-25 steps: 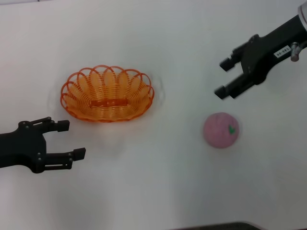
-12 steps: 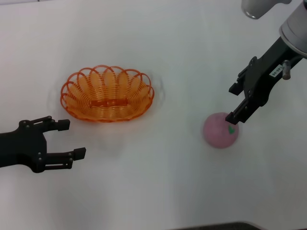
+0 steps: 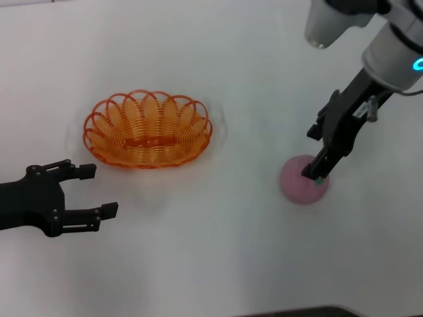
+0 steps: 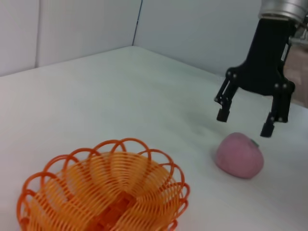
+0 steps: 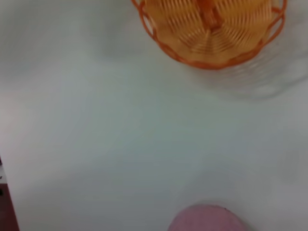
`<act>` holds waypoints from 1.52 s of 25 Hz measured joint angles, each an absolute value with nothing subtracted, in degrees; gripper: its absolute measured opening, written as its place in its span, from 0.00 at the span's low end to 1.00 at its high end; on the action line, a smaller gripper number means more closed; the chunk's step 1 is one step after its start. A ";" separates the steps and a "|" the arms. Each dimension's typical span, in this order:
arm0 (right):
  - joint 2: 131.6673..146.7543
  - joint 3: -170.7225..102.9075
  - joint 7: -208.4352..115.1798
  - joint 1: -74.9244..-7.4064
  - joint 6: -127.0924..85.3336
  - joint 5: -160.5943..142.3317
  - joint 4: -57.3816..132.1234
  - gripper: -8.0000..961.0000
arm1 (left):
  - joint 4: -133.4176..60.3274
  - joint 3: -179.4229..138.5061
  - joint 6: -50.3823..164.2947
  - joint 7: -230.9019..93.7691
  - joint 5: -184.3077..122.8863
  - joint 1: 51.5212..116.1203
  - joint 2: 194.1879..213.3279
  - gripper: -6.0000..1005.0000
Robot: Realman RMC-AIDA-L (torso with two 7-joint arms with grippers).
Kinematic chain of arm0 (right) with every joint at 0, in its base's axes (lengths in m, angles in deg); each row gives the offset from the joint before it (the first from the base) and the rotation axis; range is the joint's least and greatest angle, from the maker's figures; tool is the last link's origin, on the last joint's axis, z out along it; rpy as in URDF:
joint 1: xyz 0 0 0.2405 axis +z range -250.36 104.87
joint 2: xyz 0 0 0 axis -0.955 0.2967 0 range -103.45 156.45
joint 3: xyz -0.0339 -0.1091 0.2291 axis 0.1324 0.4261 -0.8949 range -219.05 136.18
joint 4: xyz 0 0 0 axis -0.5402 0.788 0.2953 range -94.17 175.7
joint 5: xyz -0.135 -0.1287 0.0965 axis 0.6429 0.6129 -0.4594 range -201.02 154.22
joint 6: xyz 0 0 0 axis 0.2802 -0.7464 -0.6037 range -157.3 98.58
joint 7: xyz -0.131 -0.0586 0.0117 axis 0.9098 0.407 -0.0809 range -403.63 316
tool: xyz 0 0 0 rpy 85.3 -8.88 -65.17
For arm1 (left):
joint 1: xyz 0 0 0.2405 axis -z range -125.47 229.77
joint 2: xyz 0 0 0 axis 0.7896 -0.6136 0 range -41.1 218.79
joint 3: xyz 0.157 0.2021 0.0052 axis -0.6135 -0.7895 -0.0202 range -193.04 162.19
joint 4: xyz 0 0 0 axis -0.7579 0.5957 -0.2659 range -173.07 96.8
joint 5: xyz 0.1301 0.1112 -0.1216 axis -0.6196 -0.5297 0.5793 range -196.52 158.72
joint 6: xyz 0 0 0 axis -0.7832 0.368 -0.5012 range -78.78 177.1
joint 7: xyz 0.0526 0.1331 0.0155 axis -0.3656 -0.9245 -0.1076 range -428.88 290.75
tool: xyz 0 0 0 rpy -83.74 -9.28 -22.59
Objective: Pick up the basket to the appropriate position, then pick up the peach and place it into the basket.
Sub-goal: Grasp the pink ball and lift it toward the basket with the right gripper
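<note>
Head view: the right gripper [image 3: 316, 156] hangs spread directly over the peach [image 3: 301, 180] on the white table [image 3: 251, 251]; the basket [image 3: 147, 128] sits well apart toward the left, bare surface between; the left gripper [image 3: 92, 191] rests spread near the basket's front.

Left wrist view: the right gripper's fingertips [image 4: 266, 130] straddle the air just above the peach [image 4: 239, 155], not touching; the basket [image 4: 103, 194] lies nearby.

Right wrist view: the peach [image 5: 207, 219] shows at one edge, the basket [image 5: 210, 30] at the opposite.

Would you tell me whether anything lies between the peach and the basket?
Nothing visible does. Only bare white table lies between the peach and the basket. The right gripper hangs open right above the peach, and the left gripper sits open beside the basket.
</note>
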State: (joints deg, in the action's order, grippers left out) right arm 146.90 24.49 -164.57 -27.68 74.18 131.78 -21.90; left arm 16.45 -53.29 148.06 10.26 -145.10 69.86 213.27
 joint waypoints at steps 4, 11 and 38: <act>146.81 25.87 -164.88 -27.40 72.84 130.85 -19.99 0.92 | 16.16 -53.31 147.90 10.25 -145.10 69.66 213.33 0.89; 146.73 26.87 -164.95 -26.63 71.49 130.22 -16.94 0.92 | 15.58 -53.13 147.85 10.22 -146.23 69.73 213.28 0.89; 146.56 31.24 -165.74 -26.41 69.53 129.68 -14.79 0.42 | 15.12 -53.20 148.61 10.59 -146.71 69.56 213.38 0.89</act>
State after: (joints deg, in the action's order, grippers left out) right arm 146.56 31.24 -165.74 -26.41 69.53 129.68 -14.79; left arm 15.12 -53.20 148.61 10.59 -146.71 69.56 213.38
